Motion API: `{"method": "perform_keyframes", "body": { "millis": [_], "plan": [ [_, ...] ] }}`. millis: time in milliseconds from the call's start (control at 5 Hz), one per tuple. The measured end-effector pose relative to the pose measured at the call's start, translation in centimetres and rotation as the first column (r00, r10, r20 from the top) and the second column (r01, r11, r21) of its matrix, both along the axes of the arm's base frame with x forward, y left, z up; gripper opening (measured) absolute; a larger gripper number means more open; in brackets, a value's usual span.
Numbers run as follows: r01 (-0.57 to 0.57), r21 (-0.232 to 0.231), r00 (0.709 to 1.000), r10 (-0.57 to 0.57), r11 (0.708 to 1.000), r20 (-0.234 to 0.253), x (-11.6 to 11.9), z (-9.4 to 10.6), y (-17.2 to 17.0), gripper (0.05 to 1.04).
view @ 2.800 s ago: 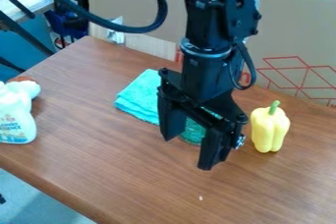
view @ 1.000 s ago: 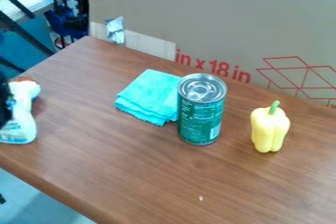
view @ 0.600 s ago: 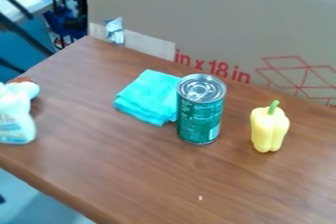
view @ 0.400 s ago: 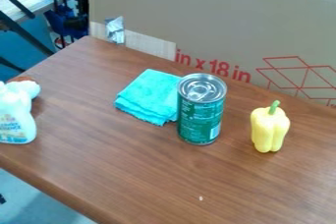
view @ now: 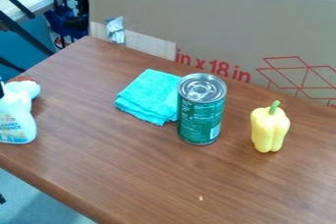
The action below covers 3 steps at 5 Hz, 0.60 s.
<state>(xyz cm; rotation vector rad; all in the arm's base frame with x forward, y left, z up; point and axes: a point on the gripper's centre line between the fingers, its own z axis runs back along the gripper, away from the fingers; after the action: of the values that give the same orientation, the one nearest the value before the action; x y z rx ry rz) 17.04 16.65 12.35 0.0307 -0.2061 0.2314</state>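
Gripper (view: 1, 89) a black sliver at left edge, opening and grasp cannot be told, white bottle (view: 15, 122) cut off, turquoise cloth (view: 150, 95) partly hidden by green can (view: 199, 120).

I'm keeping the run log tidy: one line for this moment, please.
green tin can: upright, beside folded turquoise cloth | yellow bell pepper: stem up, right of can | white bottle: left edge

On the wooden table (view: 131, 169) we see a green can (view: 199, 122) standing upright, a folded turquoise cloth (view: 150, 98) (partly hidden behind the can), and, to the right, a yellow pepper (view: 269, 132) with its green stem up. We find a white bottle (view: 16, 117) at the left edge, beside a black sliver (view: 1, 90), and cardboard (view: 216, 16) behind the table.
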Motion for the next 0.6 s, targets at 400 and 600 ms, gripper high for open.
{"method": "perform_keyframes", "body": {
  "millis": [400, 600],
  "plan": [
    [-0.023, -0.007, 1.0, 0.023, 1.0, 0.001, 1.6, -0.2, 0.8, 1.002],
    [-0.028, -0.005, 1.0, 0.028, 1.0, -0.005, 2.3, -0.5, 1.2, 1.002]
  ]
}}
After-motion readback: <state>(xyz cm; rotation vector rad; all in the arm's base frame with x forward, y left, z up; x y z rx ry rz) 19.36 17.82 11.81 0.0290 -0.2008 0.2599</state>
